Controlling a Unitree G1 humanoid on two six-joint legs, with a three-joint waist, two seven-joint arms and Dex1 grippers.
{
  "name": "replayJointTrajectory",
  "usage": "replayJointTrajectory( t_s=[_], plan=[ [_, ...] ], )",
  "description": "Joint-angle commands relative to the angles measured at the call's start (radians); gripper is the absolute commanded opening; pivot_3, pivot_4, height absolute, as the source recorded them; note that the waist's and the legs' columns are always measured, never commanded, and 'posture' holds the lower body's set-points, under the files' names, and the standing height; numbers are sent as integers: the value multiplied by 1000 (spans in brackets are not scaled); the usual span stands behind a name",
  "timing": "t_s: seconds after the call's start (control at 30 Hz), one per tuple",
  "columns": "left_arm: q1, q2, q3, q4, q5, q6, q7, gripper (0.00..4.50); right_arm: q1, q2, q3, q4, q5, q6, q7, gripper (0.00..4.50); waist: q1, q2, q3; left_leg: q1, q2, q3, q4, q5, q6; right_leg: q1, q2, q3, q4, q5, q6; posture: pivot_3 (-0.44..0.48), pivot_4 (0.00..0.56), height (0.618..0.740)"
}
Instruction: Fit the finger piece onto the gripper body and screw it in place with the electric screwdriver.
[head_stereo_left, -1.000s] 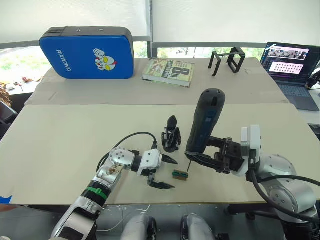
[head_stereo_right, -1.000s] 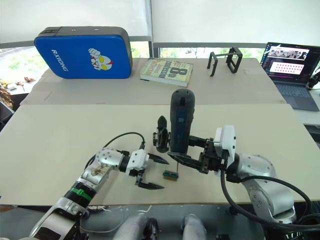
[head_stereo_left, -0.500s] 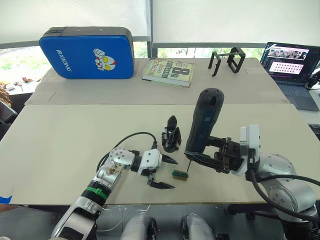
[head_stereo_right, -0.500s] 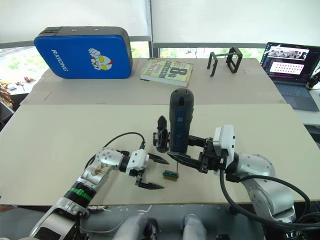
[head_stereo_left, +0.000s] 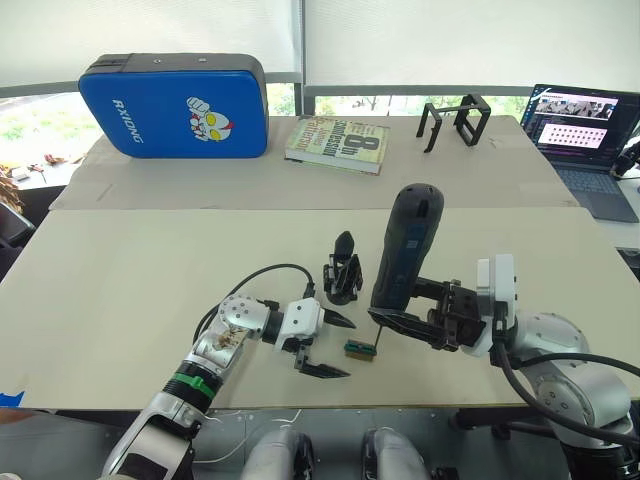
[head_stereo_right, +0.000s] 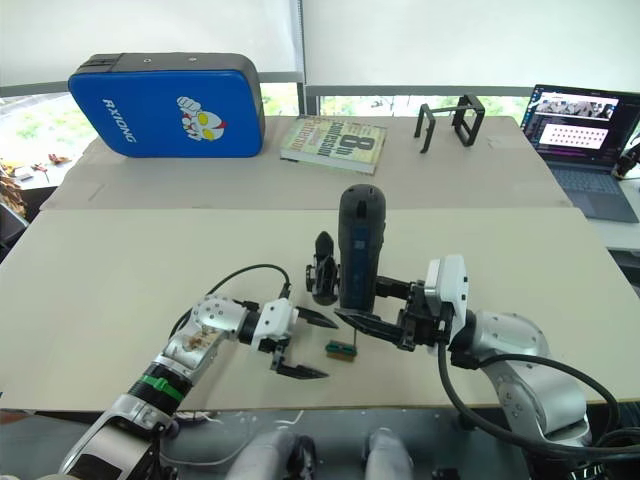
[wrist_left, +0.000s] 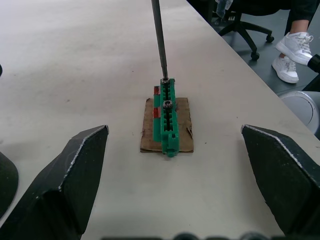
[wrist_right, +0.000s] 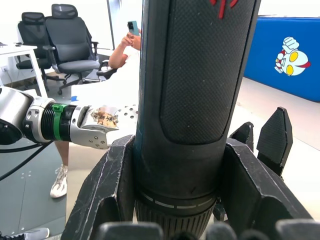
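The right claw (head_stereo_left: 415, 318) is clamped around the lower barrel of the electric screwdriver (head_stereo_left: 404, 246), which stands nearly upright, leaning a little; its thin bit (wrist_left: 159, 40) reaches down into the far end of the small green block (wrist_left: 167, 116), which sits on a brown card on the desk (head_stereo_left: 120, 290), and a screw head shows in the block's slot just nearer the camera. The left claw (head_stereo_left: 322, 345) rests low on the desk with its fingers spread wide apart, empty, the green block lying between and just beyond the tips. The gripper body (head_stereo_left: 342, 275) stands upright just behind the block, near the screwdriver; I cannot tell from these views whether the finger piece is already seated on it.

The main risk, as I judge it, is at the bit tip; the block is light and loose on its card, so a sideways push from the leaning bit could slide or tip it, and nothing pins it down. If the bit lifts off-centre the screw may fail to cling and drop onto the desk. A swing of the tall screwdriver toward the gripper body could knock that over, since they stand close. The grip sits low on the barrel, so the tool could also tilt in the claw under load.
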Motion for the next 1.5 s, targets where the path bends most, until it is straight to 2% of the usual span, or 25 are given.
replayJointTrajectory(
  t_s=[0.03,0.73,0.97,1.27,1.5],
  plan=[
    [-17,-3,-5,-13,1,-10,0,4500,-8,-3,-17,-28,14,-27,7,1935,0,0,0,0,0,0,0,0,0,0,0,0,0,0,0,0,150,740],
    [-19,0,-3,-9,-1,-12,5,4500,-12,1,-12,-30,10,-31,11,1935,0,0,0,0,0,0,0,0,0,0,0,0,0,0,0,0,150,740],
    [25,56,31,-93,-46,53,-4,4500,-52,-24,-40,-95,80,14,-12,1935,-3,0,0,0,0,0,0,0,0,0,0,0,0,0,0,0,150,740],
    [159,178,128,-329,-145,229,52,4500,-221,-77,-73,-136,288,160,-98,1935,0,0,0,0,0,-1,-1,0,-1,-1,-6,0,0,0,0,0,150,740],
    [212,231,186,-395,-158,270,108,4500,-553,-64,-17,13,424,300,-112,1935,-4,0,0,0,-1,0,0,-1,-2,-1,-7,-1,0,0,0,0,150,740]
  ],
)
